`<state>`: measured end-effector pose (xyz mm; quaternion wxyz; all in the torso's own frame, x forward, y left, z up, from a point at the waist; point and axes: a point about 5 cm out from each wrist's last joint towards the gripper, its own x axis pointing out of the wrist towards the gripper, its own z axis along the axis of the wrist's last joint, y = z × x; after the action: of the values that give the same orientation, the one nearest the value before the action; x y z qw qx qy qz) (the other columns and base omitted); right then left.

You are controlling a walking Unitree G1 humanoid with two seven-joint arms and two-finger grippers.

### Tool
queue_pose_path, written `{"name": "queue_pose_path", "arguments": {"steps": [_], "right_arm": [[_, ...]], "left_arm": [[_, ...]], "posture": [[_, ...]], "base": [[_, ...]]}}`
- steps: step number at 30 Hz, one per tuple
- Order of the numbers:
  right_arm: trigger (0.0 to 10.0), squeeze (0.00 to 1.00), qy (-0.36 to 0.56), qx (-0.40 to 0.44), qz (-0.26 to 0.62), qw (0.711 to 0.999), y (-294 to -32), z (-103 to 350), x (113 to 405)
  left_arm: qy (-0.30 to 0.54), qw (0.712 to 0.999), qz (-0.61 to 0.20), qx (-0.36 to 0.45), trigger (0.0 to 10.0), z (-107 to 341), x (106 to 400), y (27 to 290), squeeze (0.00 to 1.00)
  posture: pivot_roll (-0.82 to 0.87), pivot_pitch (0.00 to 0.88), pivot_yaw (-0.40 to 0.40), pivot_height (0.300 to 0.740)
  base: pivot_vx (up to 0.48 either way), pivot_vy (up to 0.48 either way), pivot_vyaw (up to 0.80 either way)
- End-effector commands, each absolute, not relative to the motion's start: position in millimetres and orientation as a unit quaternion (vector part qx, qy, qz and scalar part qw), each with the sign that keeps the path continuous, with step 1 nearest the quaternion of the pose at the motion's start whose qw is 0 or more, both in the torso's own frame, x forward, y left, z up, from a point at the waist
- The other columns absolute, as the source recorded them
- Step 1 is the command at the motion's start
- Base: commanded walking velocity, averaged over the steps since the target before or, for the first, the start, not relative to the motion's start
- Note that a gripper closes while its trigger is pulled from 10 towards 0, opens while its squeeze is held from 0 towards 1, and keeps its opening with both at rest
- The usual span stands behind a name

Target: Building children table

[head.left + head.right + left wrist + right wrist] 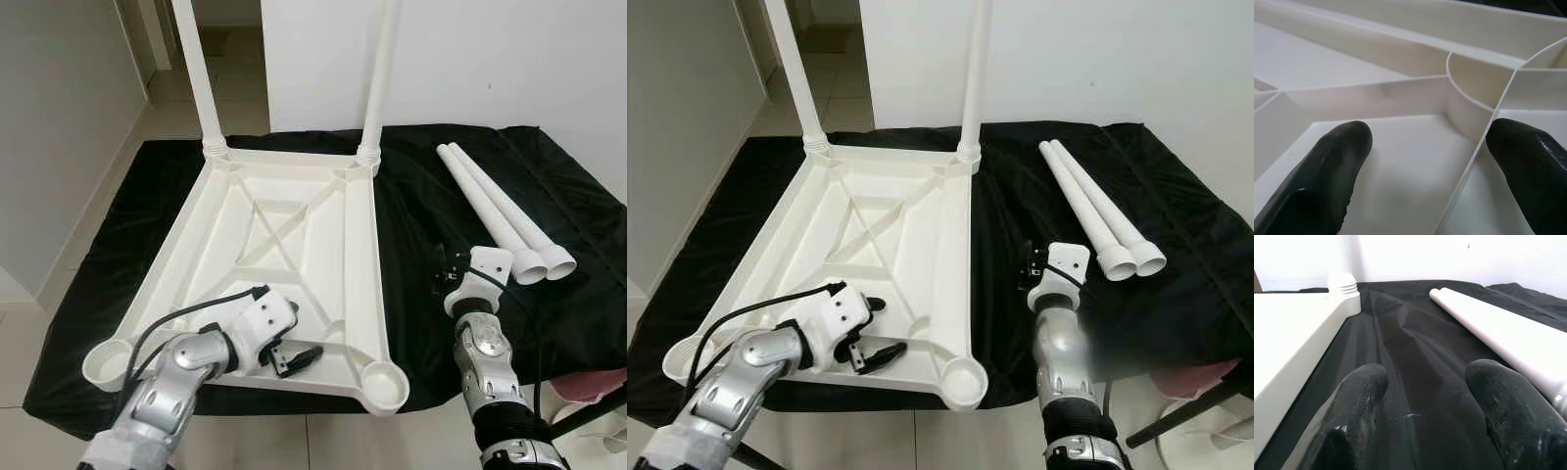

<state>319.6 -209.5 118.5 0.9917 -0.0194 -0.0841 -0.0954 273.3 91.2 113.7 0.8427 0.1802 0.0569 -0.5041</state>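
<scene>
The white children's table top (294, 225) lies upside down on a black cloth (421, 211). Two white legs (201, 78) (382, 78) stand upright in its far corner sockets. The near sockets (384, 384) (108, 360) are empty cups. Two loose legs (495, 211) lie side by side on the cloth to the right. My left gripper (286, 328) is open, low over the ribbed underside near the front edge; in its wrist view one rib runs between the fingers (1337, 166). My right gripper (443, 269) is open over bare cloth, between the table top and the loose legs (1508, 338).
A white wall stands behind the work surface, with a tiled floor and doorway at the far left. The cloth-covered surface ends just in front of me. A pink object (593, 384) sits off its near right corner.
</scene>
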Motion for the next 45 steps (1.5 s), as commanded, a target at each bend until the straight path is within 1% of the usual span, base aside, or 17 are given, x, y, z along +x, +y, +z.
{"name": "queue_pose_path", "arguments": {"steps": [1,10,11,13,14,15,16,17,18,19,21,24,26,32,36,41,45], "right_arm": [[10.0,0.00,-0.082,-0.014,-0.094,0.992,-207,116,320],[10.0,0.00,-0.083,-0.014,-0.096,0.992,-207,116,320],[10.0,0.00,-0.083,-0.014,-0.096,0.992,-207,116,320],[10.0,0.00,-0.083,-0.014,-0.096,0.992,-207,116,319],[10.0,0.00,-0.083,-0.014,-0.097,0.992,-207,115,319],[10.0,0.00,-0.083,-0.014,-0.097,0.992,-207,115,319],[10.0,0.00,-0.083,-0.013,-0.097,0.992,-206,115,319],[10.0,0.00,-0.083,-0.013,-0.097,0.992,-206,115,319],[10.0,0.00,-0.083,-0.013,-0.097,0.992,-206,115,319],[10.0,0.00,-0.083,-0.013,-0.097,0.992,-206,115,319],[10.0,0.00,-0.084,-0.011,-0.097,0.992,-206,116,320],[10.0,0.00,-0.084,-0.011,-0.097,0.992,-205,116,320],[10.0,0.00,-0.085,-0.009,-0.099,0.991,-204,116,321],[10.0,0.00,-0.088,-0.010,-0.108,0.990,-203,117,321],[10.0,0.00,-0.096,-0.022,-0.150,0.984,-213,119,316],[10.0,0.00,-0.096,-0.020,-0.161,0.982,-216,119,314],[10.0,0.00,-0.088,0.011,-0.197,0.976,-221,114,310]], "left_arm": [[0.029,0.911,-0.364,0.191,10.0,121,290,101,0.00],[0.018,0.915,-0.357,0.190,10.0,124,292,89,0.00],[0.015,0.911,-0.368,0.184,10.0,125,289,86,0.00],[0.010,0.903,-0.401,0.154,10.0,129,283,82,0.00],[0.001,0.903,-0.413,0.122,10.0,136,281,79,0.00],[0.001,0.903,-0.413,0.122,10.0,136,281,79,0.00],[-0.004,0.903,-0.418,0.097,10.0,141,281,78,0.00],[-0.004,0.903,-0.418,0.097,10.0,141,281,78,0.00],[-0.015,0.905,-0.418,0.076,10.0,148,282,77,0.00],[-0.015,0.905,-0.418,0.076,10.0,148,282,77,0.00],[-0.034,0.907,-0.417,0.049,10.0,160,285,73,0.00],[-0.039,0.907,-0.416,0.043,10.0,163,286,71,0.00],[-0.044,0.915,-0.400,0.023,10.0,170,294,67,0.00],[-0.051,0.928,-0.369,-0.005,10.0,178,305,62,0.00],[-0.045,0.934,-0.352,-0.036,10.0,180,310,58,0.00],[-0.042,0.936,-0.348,-0.040,10.0,180,311,58,0.00],[-0.046,0.939,-0.338,-0.050,10.0,182,314,57,0.00]], "posture": [[-0.04,0.000,0.028,0.740],[-0.04,0.000,0.034,0.740],[-0.04,0.000,0.034,0.740],[-0.04,0.000,0.035,0.740],[-0.04,0.000,0.036,0.740],[-0.04,0.000,0.036,0.740],[-0.04,0.000,0.036,0.740],[-0.04,0.000,0.036,0.740],[-0.04,0.000,0.036,0.740],[-0.04,0.000,0.036,0.740],[-0.04,0.000,0.035,0.740],[-0.04,0.000,0.035,0.740],[-0.04,0.000,0.039,0.740],[-0.04,0.000,0.043,0.740],[-0.06,0.000,0.050,0.740],[-0.06,0.000,0.050,0.740],[-0.07,0.000,0.047,0.740]], "base": [[0.000,0.000,0.00],[0.000,0.000,0.00],[0.000,0.000,0.00],[0.000,0.000,0.00],[0.000,0.000,0.00],[0.000,0.000,0.00],[0.000,0.000,0.00],[0.000,0.000,0.00],[0.000,0.000,0.00],[0.000,0.000,0.00],[0.000,0.000,0.00],[0.000,0.000,0.00],[0.000,0.000,0.00],[0.000,0.000,0.00],[0.000,0.000,0.00],[0.000,0.000,0.00],[0.000,0.000,0.00]]}}
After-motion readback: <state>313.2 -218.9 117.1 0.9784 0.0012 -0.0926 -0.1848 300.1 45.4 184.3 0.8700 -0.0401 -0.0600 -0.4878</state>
